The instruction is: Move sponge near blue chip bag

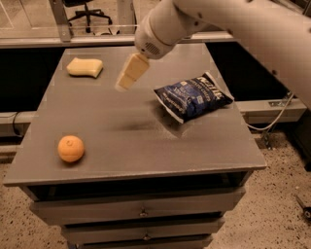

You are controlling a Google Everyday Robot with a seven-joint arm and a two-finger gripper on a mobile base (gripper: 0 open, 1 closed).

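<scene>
The pale yellow sponge [85,67] lies at the back left of the grey table [126,141]. The dark blue chip bag [193,96] lies at the right side of the table, flat, with white lettering up. My gripper [127,77] hangs above the table's middle back, between the sponge and the bag, a short way right of the sponge and apart from it. It holds nothing that I can see. The white arm comes in from the upper right.
A round orange fruit [71,148] sits near the front left edge. The table has drawers below its front edge [141,211]. An office chair [87,9] and a rail stand behind the table. A cable hangs at the right.
</scene>
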